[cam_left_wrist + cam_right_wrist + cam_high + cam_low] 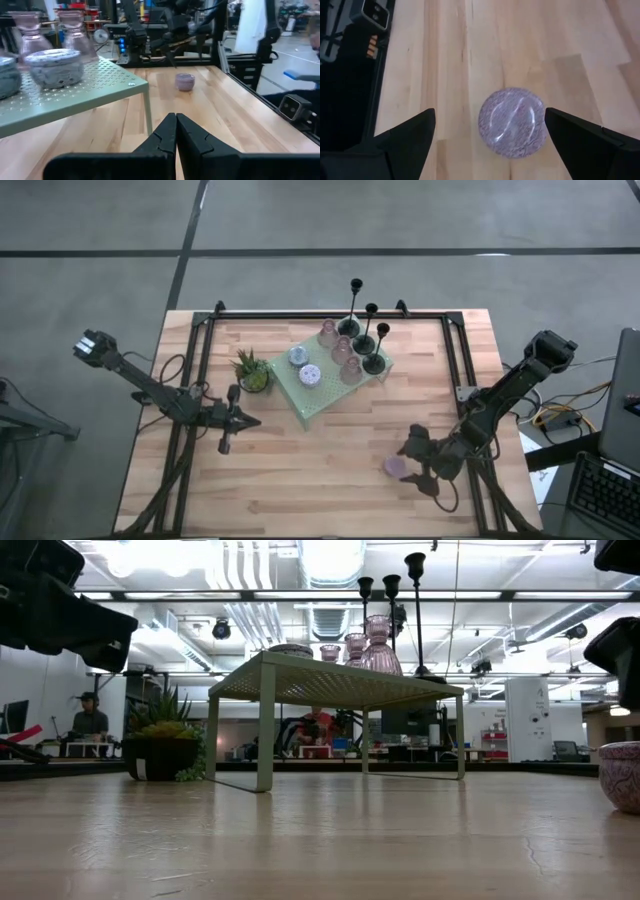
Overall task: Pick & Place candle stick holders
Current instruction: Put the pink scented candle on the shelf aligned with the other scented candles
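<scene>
A pinkish-purple speckled puck (pixel 512 122) rests flat on the bare wood at the near right and also shows in the high view (pixel 394 468). My right gripper (pixel 488 120) is open above it, one finger on either side and clear of it. On the pale green stand (pixel 318 392) stand three slim black sticks (pixel 365 330), several pinkish glass cups (pixel 342 352) and two pucks (pixel 304 366). My left gripper (pixel 176 120) is shut and empty, near the table's left, level with the stand's near corner (pixel 250 421).
A small spiky potted plant (pixel 252 372) stands left of the stand. Black frame rails (pixel 460 370) run along the table's left, right and far sides. A laptop (pixel 612 460) sits off the table's right edge. Bare wood lies between the stand and the near edge.
</scene>
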Available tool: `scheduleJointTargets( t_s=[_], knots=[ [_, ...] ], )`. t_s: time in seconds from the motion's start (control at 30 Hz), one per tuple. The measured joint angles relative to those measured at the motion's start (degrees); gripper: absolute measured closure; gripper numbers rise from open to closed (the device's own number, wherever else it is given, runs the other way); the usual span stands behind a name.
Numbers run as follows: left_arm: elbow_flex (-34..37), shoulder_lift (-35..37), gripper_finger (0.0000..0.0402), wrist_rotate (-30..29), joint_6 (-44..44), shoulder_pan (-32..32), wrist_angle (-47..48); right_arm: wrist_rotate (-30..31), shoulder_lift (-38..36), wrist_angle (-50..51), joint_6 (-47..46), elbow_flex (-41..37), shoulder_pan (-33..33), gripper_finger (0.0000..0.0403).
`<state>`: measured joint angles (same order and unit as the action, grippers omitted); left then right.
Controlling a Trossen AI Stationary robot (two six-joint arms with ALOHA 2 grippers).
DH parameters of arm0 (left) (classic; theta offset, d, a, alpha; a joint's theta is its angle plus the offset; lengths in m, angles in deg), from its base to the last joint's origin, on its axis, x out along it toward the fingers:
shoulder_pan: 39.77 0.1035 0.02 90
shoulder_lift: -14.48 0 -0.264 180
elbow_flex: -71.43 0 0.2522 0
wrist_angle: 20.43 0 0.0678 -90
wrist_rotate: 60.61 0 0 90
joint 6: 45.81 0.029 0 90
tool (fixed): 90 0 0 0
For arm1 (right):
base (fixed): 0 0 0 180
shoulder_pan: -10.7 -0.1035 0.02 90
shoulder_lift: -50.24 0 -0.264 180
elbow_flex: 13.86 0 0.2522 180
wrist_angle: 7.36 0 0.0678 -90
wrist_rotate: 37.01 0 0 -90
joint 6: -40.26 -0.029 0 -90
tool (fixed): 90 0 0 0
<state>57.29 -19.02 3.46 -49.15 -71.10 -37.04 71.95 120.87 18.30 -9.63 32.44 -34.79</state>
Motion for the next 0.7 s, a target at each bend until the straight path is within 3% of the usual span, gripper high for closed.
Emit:
scheduleJointTargets(
  t_s=[0.17,0.7],
  knots=[
    [-0.17,-0.10,0.0390,-4.10,-0.19,0.06,0.60,-1.58,0.00,0.97,-2.04,-0.01,0.00,0.0032],
    [-0.22,0.07,0.0390,-4.04,-1.05,0.03,0.53,-2.52,0.00,4.20,-2.31,-0.02,0.00,0.0032]
  ],
)
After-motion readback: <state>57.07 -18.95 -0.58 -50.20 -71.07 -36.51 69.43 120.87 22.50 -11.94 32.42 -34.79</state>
